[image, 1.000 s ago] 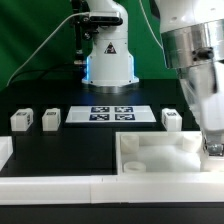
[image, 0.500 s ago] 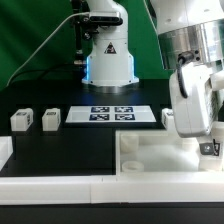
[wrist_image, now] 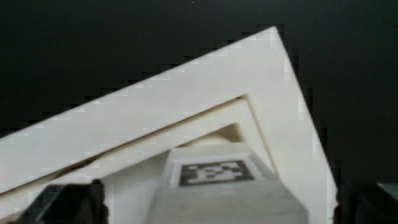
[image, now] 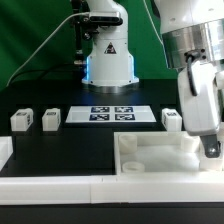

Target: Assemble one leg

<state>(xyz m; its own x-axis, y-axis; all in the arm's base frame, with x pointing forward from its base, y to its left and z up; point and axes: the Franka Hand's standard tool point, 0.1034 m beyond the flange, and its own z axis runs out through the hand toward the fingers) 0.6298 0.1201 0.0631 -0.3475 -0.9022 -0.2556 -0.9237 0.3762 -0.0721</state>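
My gripper (image: 210,150) hangs over the exterior view's right end of the large white tray-like piece (image: 150,158). In the wrist view the gripper (wrist_image: 222,212) has a white leg (wrist_image: 217,185) with a black-and-white marker between its dark fingers (wrist_image: 68,205), and it looks open. A pointed corner of the tray-like piece (wrist_image: 214,90) lies above the leg in that view. Two more legs (image: 20,120) (image: 50,118) stand at the exterior view's left. A third (image: 171,118) stands just left of my arm.
The marker board (image: 110,114) lies flat at the middle of the black table. The arm's white base (image: 108,55) stands behind it. A white ledge (image: 50,188) runs along the front edge.
The hand has turned about its axis above the tray-like piece's right end and sits about as high as a second ago. The loose legs have not moved.
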